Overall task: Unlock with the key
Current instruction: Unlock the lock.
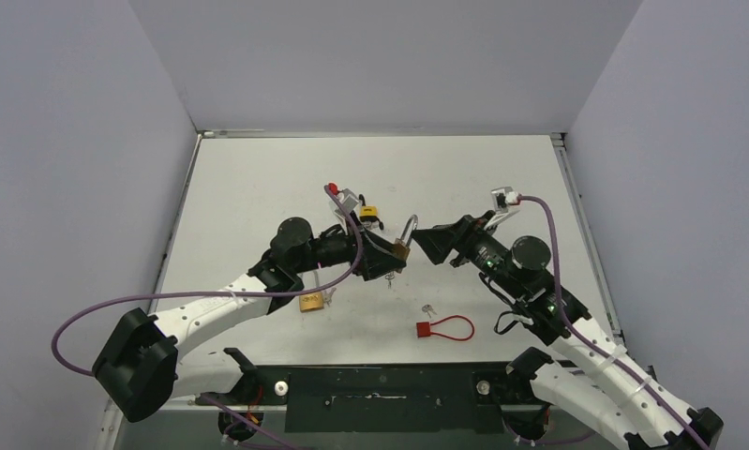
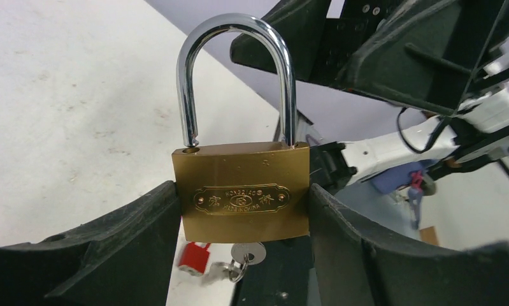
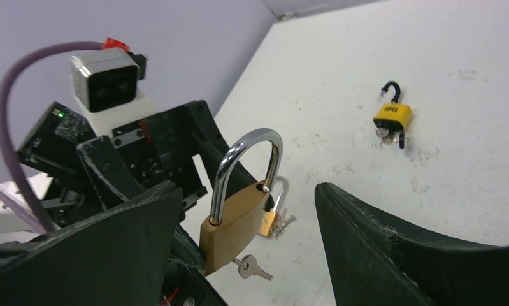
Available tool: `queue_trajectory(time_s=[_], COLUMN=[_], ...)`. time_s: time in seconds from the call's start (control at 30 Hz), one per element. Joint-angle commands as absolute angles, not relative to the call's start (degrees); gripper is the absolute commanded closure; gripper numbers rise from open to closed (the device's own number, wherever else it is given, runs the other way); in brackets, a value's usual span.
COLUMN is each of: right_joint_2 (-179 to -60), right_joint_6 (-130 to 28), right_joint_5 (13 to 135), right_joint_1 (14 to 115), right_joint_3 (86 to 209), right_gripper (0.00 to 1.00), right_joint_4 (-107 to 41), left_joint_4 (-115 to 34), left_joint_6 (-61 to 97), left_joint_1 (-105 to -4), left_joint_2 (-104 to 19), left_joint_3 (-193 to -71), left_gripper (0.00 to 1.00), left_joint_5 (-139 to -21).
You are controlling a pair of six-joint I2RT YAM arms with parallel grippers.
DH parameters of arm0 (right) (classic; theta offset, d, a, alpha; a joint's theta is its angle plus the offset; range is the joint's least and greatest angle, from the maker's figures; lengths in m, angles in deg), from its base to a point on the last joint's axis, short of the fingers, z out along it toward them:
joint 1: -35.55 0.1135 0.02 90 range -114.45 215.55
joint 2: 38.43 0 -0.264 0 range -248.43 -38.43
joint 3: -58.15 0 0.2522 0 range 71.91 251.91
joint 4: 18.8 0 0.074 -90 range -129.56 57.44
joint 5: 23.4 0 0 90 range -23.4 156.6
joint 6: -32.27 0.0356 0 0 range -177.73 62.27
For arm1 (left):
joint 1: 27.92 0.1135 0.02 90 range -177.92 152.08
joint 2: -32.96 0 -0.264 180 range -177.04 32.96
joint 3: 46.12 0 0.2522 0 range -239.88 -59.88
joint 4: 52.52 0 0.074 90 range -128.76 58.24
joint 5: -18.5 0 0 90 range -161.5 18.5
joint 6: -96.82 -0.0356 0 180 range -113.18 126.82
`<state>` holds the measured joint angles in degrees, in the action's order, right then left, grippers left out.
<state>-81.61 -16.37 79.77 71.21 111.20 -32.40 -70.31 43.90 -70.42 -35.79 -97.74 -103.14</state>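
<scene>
A brass padlock with a silver shackle stands upright between my left gripper's fingers, which are shut on its body. The shackle's short leg ends right at its hole and looks lifted out. A silver key sticks out of the lock's underside, with a ring and a second key hanging from it. In the top view the lock is held above mid-table by the left gripper. My right gripper is open and empty, facing the lock and its key. The right gripper's jaws stand to the right of the lock, apart from it.
A yellow padlock with a black shackle lies farther back, also in the right wrist view. A small brass padlock with keys lies near the left arm. A red cable lock and loose keys lie near the front.
</scene>
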Motion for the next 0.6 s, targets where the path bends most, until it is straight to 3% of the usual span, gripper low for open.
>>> queue_trajectory(time_s=[0.0, 0.07, 0.23, 0.57], right_joint_2=[-75.75, -74.22, -74.01, -79.85], right_joint_6=[-13.21, -12.39, -12.09, -11.93], right_joint_5=[73.24, 70.99, 71.97, 84.22], right_joint_1=[71.06, 71.07, 71.07, 71.11], right_joint_3=[108.34, 107.07, 105.89, 107.94], right_gripper=[0.22, 0.23, 0.43, 0.32], right_joint_4=[-21.71, -21.28, -19.76, -11.74], left_joint_4=[-86.77, -90.43, -96.98, -106.73], left_joint_6=[55.43, 58.63, 62.99, 66.80], left_joint_1=[-69.87, -69.72, -69.67, -69.69], left_joint_2=[-36.02, -36.15, -36.11, -37.23], left_joint_3=[-103.07, -102.78, -102.26, -101.65], left_gripper=[1.00, 1.00, 1.00, 1.00], left_joint_5=[-107.64, -108.33, -109.63, -115.81])
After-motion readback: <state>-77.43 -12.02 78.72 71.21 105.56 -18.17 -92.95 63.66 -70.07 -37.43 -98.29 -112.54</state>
